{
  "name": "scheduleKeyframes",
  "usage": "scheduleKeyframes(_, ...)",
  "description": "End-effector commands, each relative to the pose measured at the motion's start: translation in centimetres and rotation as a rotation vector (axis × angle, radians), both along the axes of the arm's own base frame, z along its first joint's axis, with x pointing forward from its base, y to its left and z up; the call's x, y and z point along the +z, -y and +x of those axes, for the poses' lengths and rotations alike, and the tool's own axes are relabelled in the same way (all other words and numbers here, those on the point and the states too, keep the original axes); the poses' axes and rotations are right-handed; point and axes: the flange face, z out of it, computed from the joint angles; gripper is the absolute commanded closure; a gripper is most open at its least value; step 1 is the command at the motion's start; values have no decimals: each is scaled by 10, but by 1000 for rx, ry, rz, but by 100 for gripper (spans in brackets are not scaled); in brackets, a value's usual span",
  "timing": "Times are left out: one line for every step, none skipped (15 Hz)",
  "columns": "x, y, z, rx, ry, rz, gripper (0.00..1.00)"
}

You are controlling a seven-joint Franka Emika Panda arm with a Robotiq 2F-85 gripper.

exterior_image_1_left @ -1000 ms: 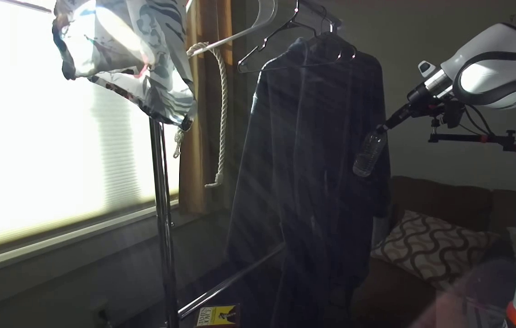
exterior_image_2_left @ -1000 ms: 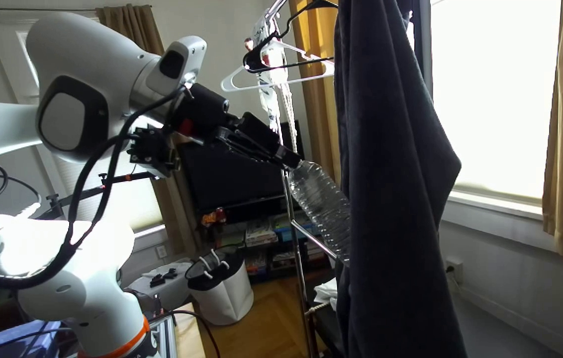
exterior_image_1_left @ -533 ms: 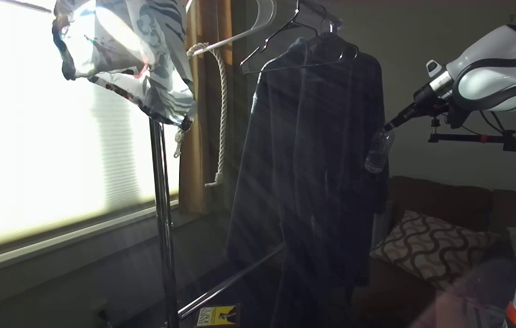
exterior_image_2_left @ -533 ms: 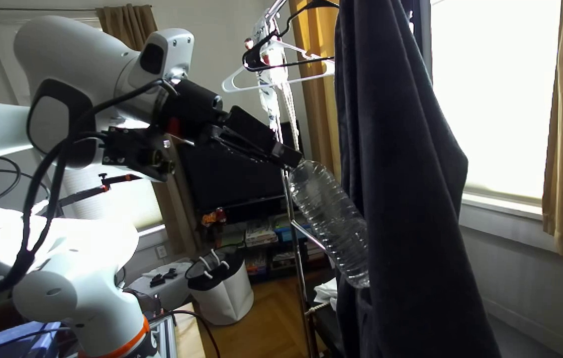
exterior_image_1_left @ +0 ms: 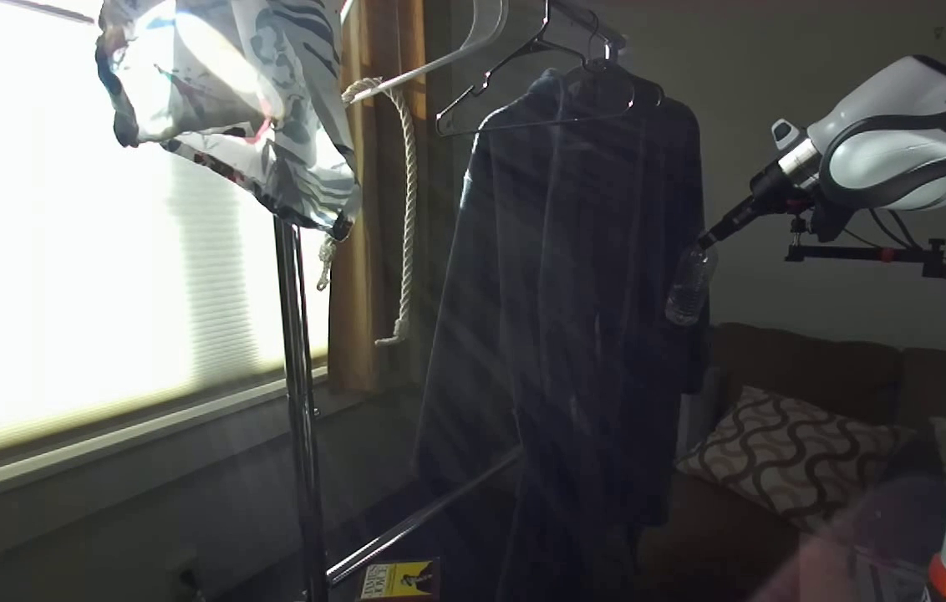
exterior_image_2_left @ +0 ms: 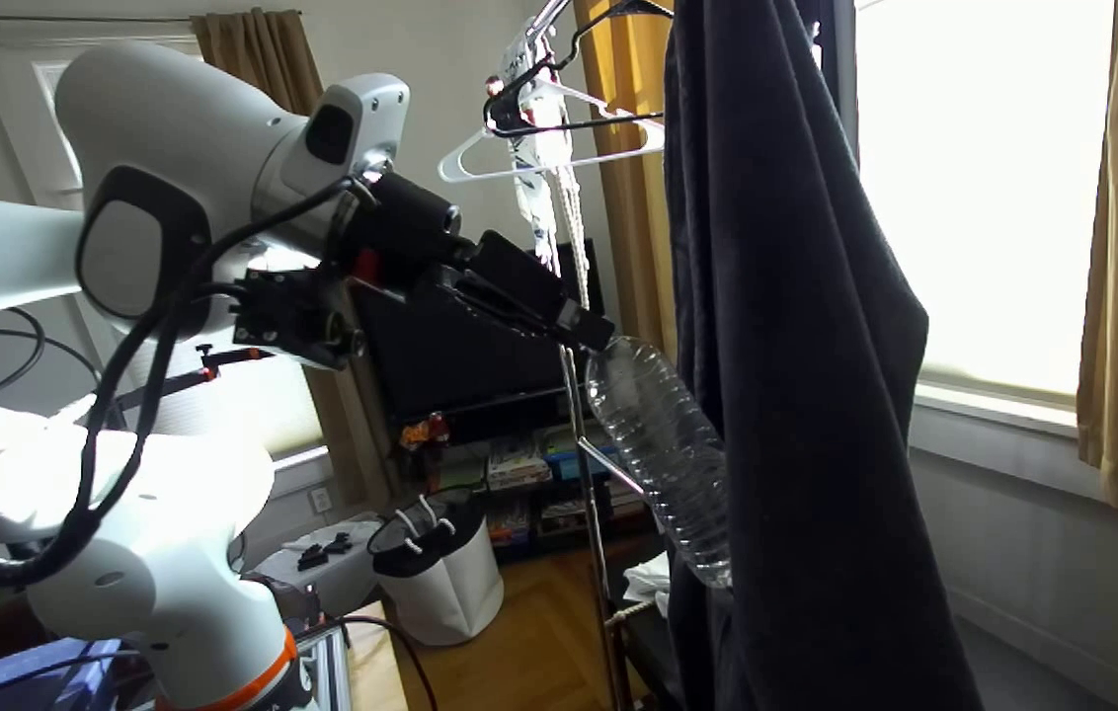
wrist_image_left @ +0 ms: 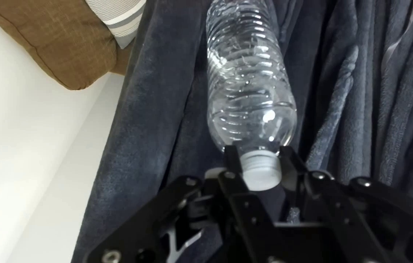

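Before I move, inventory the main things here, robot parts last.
Water bottle: one, clear, in the tool.
Clothes rack: one, chrome, by a window.
Plush garment: at least one, dark blue, on rack.
Hangers: several, black and white, on rack.
Printed cloth: one, white and black, on rack.
Fabric basket: one, white and black, on floor.
Sofa: one, brown, beyond garment.
Wavy-print pillow: one, cream and brown, on sofa.
Robot arm: one, white, beside rack.
Tool: one, black, shut on bottle.
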Motion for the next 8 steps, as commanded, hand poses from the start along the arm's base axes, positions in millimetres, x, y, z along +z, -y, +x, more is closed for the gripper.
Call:
scheduleKeyframes(-10,4,14,6,13,30,92)
scheduleKeyframes(-15,5,18,8,7,37,92)
scheduleKeyframes(-18,6,23,9,8,35,92)
scheduleKeyframes(-21,6,29,13,15,27,92)
scheduleKeyframes(-21,6,35,16,29,17,92)
scheduleKeyframes(-20,6,42,20,43,13,92)
scheduleKeyframes(-16,5,49,25,68,5,92)
scheduleKeyframes(-13,4,55,27,90,4,92)
